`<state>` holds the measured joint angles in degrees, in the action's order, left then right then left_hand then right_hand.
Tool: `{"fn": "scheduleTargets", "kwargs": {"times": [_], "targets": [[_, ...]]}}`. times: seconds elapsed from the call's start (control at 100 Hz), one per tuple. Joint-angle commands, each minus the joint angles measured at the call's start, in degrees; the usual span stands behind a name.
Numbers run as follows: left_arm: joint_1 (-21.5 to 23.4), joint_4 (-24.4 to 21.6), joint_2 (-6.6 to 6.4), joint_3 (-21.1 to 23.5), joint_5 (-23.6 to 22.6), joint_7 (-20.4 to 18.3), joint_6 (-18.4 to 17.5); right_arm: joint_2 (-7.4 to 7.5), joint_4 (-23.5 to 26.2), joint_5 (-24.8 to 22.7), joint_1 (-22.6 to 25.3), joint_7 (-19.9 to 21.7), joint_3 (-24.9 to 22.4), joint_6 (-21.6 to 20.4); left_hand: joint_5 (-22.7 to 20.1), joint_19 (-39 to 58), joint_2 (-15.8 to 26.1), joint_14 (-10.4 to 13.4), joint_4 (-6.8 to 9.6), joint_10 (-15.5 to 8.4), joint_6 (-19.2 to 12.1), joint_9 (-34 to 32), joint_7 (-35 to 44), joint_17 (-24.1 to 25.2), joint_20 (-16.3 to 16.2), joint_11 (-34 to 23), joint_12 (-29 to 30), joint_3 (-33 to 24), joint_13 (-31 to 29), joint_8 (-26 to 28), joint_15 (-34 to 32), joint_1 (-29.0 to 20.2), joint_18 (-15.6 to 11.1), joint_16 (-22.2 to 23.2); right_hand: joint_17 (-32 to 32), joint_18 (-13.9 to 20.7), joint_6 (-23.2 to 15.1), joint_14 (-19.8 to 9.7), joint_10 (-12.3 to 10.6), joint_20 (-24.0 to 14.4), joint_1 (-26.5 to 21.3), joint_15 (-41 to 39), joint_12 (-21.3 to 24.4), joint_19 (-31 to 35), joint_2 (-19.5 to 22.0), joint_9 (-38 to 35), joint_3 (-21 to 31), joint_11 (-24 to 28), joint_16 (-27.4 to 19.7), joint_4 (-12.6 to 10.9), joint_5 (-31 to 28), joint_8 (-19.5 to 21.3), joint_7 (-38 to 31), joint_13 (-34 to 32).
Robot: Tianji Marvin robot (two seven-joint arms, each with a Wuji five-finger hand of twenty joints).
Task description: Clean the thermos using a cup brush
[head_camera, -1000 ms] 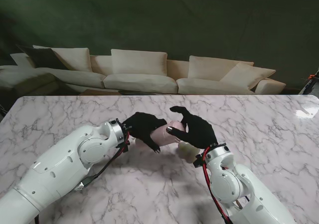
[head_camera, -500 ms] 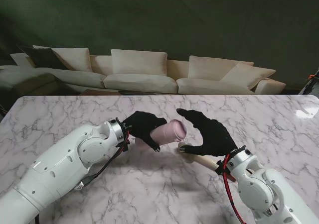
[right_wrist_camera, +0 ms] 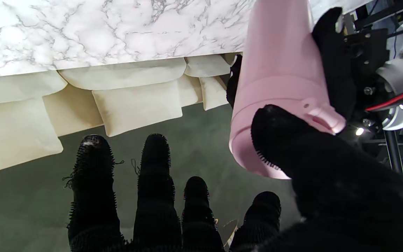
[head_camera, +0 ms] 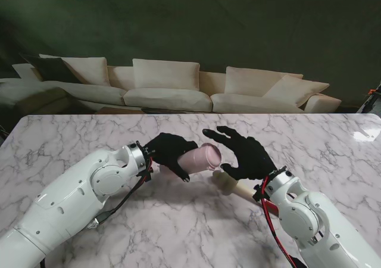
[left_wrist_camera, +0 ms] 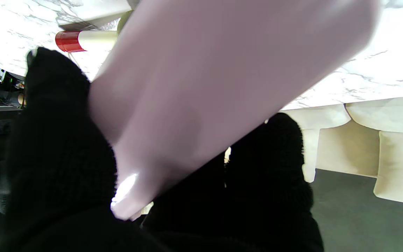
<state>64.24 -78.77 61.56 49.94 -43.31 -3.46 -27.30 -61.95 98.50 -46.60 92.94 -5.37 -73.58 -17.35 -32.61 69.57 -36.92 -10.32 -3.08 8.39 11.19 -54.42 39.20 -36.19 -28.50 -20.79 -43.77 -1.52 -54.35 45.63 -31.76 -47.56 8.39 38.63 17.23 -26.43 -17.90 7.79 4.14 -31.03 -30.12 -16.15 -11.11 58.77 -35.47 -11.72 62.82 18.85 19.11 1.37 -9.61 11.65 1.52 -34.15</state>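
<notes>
Right hand (head_camera: 245, 153) back nearer the thermos (head_camera: 201, 157), fingers spread, empty; left hand (head_camera: 168, 151) gripping it; marble table (head_camera: 89, 134), sofa (head_camera: 172, 89) beyond.

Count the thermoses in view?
1. The pink thermos is held off the marble table by the left robot hand, its end toward the open right robot hand.

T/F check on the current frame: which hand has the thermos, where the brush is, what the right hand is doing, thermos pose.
1. The left hand holds the pink thermos. True.
2. The thermos stands upright on the table. False: it is held off the marble, tilted toward sideways.
3. The right hand is shut on the cup brush. False: its fingers are spread; the brush lies on the table under it.
4. The thermos's open end faces the right hand. True.
</notes>
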Motion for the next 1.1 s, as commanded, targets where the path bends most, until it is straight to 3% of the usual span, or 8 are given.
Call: {"fn": "scheduleTargets", "kwargs": {"times": [0.0,0.09,0.3,0.4,0.5,0.56,0.79,1.09], "targets": [[-0.27,-0.49,-0.02,0.02,0.3,-0.9,-0.13,-0.25,-0.86,-1.63,-0.73,-0.31,0.62,0.01,-5.25,3.07,22.29,5.32,3.06,-1.71,-11.83,-0.78,8.91,-0.74,-1.23,-2.63,-1.54,-21.73,-5.89,2.97,-10.55,-22.76,-5.59,3.29,-0.68,0.53,-2.76,-1.73,-1.0,0.72,1.52,0.67,-0.08,-0.01,1.18,1.48,-2.33,-0.14,-0.61,2.07,0.69,5.36,-0.69,0.2],[-0.36,-0.56,-0.06,-0.02,0.18,-1.07,-0.15,-0.23,-1.34,-1.85,-1.29,-0.34,1.36,0.44,-5.24,3.1,22.4,5.26,3.1,-1.72,-11.8,-0.78,8.89,-0.79,-1.23,-2.66,-1.55,-21.78,-5.95,2.96,-10.58,-22.79,-5.63,3.3,-1.33,0.7,-4.29,-1.77,-0.79,0.66,6.84,0.3,-0.29,0.06,3.25,1.49,-8.99,0.36,-0.37,5.08,-0.72,18.53,-11.94,0.53],[-1.0,0.13,0.18,-1.02,0.66,-0.65,0.02,-0.66,-3.0,-3.08,-2.53,-3.8,4.34,3.62,-5.27,3.19,22.42,5.27,3.1,-1.71,-11.79,-0.7,8.89,-0.88,-1.24,-2.62,-1.54,-21.83,-5.97,2.97,-10.63,-22.81,-5.56,3.31,-0.36,1.05,-8.75,-2.81,-0.3,-0.75,11.81,-2.7,-4.83,2.01,7.21,1.48,-13.85,11.35,1.25,7.16,-11.63,28.41,-44.34,-1.07],[-1.45,0.68,0.34,-1.73,0.97,-0.37,0.16,-1.3,-4.51,-2.25,-3.94,-6.41,6.8,5.37,-5.28,3.26,22.29,5.25,3.08,-1.7,-11.76,-0.75,8.89,-0.97,-1.26,-2.65,-1.56,-21.81,-6.08,2.98,-10.7,-22.76,-5.57,3.32,-0.45,0.55,-9.58,-3.21,0.09,-1.19,10.53,-5.07,-6.8,3.12,7.73,-1.05,-19.0,17.37,2.21,13.52,-17.47,27.36,-54.81,-1.55],[-1.75,1.04,0.44,-2.17,1.15,-0.18,0.31,-1.85,-5.9,-1.58,-5.43,-8.73,9.3,7.09,-5.26,3.3,22.35,5.26,3.06,-1.7,-11.77,-0.74,8.9,-0.98,-1.25,-2.65,-1.57,-21.83,-6.06,3.0,-10.69,-22.76,-5.54,3.31,-0.77,-0.03,-7.08,-3.39,-0.04,-1.67,12.39,-7.03,-7.93,3.74,8.93,-5.22,-24.39,19.9,2.97,12.36,-26.78,27.35,-59.05,-2.19],[-1.82,1.14,0.46,-2.26,1.2,-0.13,0.33,-2.26,-6.84,-1.39,-6.3,-10.62,10.76,8.2,-5.24,3.31,22.41,5.27,3.06,-1.72,-11.82,-0.72,8.9,-0.98,-1.25,-2.63,-1.55,-21.83,-6.08,3.0,-10.69,-22.73,-5.54,3.3,-1.03,-0.58,-4.22,-3.51,-0.76,-1.93,16.46,-8.1,-8.75,3.94,10.4,-8.2,-25.96,21.2,3.37,7.45,-33.52,30.68,-60.07,-2.66],[-1.88,1.25,0.47,-2.12,1.21,-0.1,0.41,-4.22,-8.25,2.99,-8.04,-15.16,14.62,12.61,-5.31,3.34,22.36,5.24,3.06,-1.65,-11.74,-0.77,8.9,-1.01,-1.23,-2.68,-1.58,-21.86,-6.12,3.0,-10.75,-22.77,-5.54,3.31,-1.91,-2.13,1.91,-2.88,-2.67,-2.8,21.71,-12.24,-10.88,4.47,14.15,-20.76,-30.31,21.84,5.52,6.08,-51.13,28.58,-59.51,-5.97],[-1.97,1.43,0.46,-2.02,0.93,0.1,0.27,-4.18,-4.69,5.64,-5.1,-13.08,12.54,12.34,-5.45,3.41,22.35,5.38,3.08,-1.45,-11.73,-0.87,9.35,-1.15,-1.2,-3.2,-2.06,-22.01,-6.22,3.36,-10.79,-22.8,-5.59,3.29,-3.02,-0.57,10.31,-2.45,-1.97,-1.52,29.48,-8.51,-8.79,3.54,14.12,-6.39,-27.09,18.88,3.82,4.98,-6.05,17.89,-38.2,0.09]]}}
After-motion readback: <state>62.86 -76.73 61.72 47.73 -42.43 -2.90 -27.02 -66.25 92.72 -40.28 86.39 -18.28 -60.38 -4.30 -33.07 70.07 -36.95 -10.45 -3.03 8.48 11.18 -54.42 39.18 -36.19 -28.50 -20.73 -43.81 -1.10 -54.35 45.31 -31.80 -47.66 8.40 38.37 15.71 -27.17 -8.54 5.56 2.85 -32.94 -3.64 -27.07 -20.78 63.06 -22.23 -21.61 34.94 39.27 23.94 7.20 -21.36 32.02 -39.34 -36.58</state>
